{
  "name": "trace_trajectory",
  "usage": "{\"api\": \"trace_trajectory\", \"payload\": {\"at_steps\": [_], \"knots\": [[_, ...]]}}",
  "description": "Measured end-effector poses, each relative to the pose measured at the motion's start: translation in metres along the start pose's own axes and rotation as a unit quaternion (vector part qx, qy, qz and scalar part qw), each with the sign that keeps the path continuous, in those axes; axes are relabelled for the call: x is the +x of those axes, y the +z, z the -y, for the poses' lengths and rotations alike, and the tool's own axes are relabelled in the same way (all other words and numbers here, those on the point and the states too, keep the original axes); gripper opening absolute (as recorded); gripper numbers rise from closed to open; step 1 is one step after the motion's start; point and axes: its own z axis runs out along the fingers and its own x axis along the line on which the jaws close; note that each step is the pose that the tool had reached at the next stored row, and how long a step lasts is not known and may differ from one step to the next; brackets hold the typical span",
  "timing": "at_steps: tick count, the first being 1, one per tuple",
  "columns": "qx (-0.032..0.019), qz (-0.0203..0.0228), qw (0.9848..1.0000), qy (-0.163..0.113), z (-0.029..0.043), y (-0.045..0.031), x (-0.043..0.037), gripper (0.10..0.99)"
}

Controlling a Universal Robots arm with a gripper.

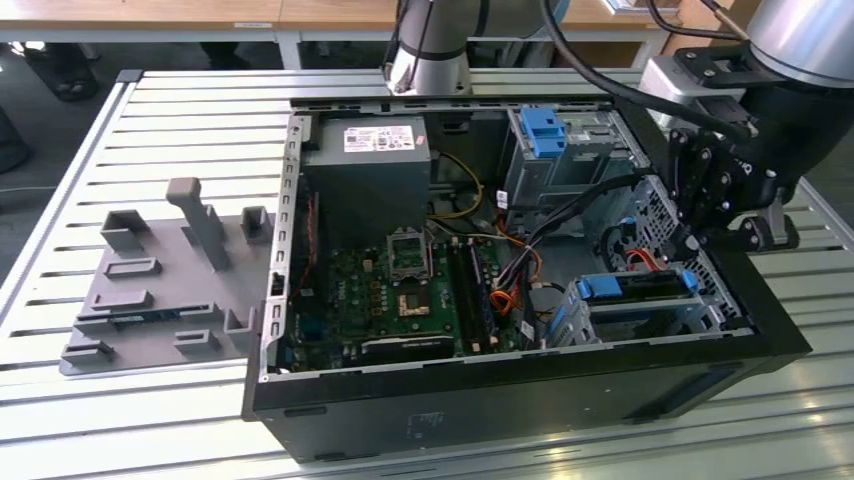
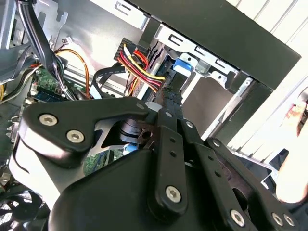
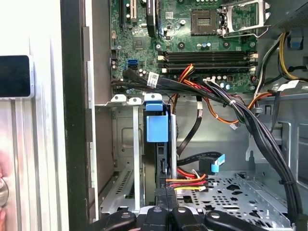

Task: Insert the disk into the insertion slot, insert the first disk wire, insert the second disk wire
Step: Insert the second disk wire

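Now, disk (image 3: pixel 156 127) seated in insertion slot (image 3: pixel 124 144); gripper (image 3: pixel 166 193) shut near red-and-yellow disk wire (image 3: pixel 188 182), tips just beside disk's blue carrier, inside open computer case (image 1: pixel 534 400).

Looks like a robotics lab or test workshop, definitely not someone's home setup. A robot arm (image 1: pixel 430 45) rises from the far edge of a big slatted metal table (image 1: pixel 160 110). A desktop computer case (image 1: pixel 534 410) lies on that table with its side off, motherboard (image 1: pixel 400 290) and cables all on show. Next to it sits a grey plate of moulded part holders (image 1: pixel 147 300). Plain wooden desks (image 1: pixel 200 12) line the back, over a dark floor (image 1: pixel 40 110).
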Motion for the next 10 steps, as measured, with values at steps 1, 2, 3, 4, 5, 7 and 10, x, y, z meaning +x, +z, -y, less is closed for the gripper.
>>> {"api": "trace_trajectory", "payload": {"at_steps": [1, 2, 3, 4, 5, 7, 10], "knots": [[0.0, 0.0, 1.0, 0.0, 0.0, -0.0012, 0.0001, 0.106], [0.0, 0.0, 1.0, 0.0, -0.0002, -0.002, 0.0001, 0.106], [-0.0001, 0.0003, 1.0, 0.0, -0.0018, -0.0022, 0.0001, 0.106], [-0.0001, 0.0008, 1.0, 0.0, -0.0036, -0.0024, 0.0002, 0.106], [-0.0001, 0.0017, 1.0, 0.0, -0.0059, -0.0026, 0.0002, 0.106], [-0.0001, 0.0023, 1.0, 0.0, -0.0115, -0.0029, 0.0005, 0.106], [-0.0001, 0.0031, 1.0, 0.0, -0.0154, -0.0031, 0.0006, 0.106]]}}
